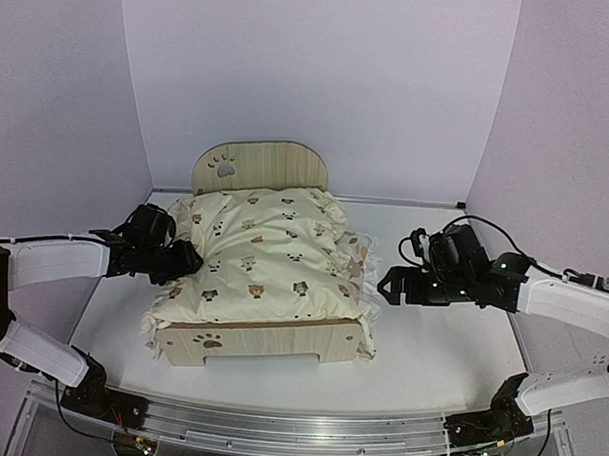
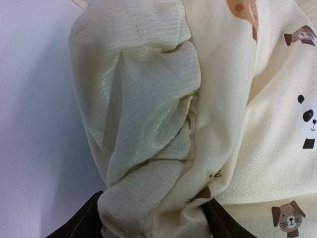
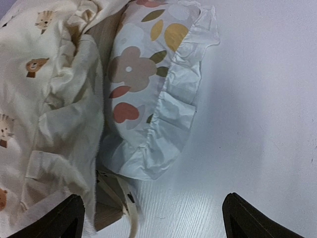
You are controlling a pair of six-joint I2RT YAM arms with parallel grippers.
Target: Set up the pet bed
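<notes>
The pet bed [image 1: 270, 342] is being supported at the table's [image 1: 430, 362] centre. A cream cushion [image 1: 258, 256] fold is being released by the left gripper [image 1: 190, 259] at its 9 o'clock. The right gripper [image 1: 387, 288] (3 o'clock, near the floral pillow [image 3: 143, 74]) is being held wide, empty.

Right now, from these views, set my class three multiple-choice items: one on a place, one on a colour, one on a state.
1. Where is the pillow?
A. At the bed's right side.
B. At the bed's left side.
C. Under the bed.

2. What is the cushion's ground colour?
A. Blue.
B. Cream.
C. Black.

3. How is the right gripper?
A. Shut on the pillow.
B. Shut on the cushion.
C. Open, empty.

Answers:
1 A, the right wrist view shows it lying along that side.
2 B, the cloth under the animal prints is cream.
3 C, its fingers stand wide apart over bare table.
</notes>
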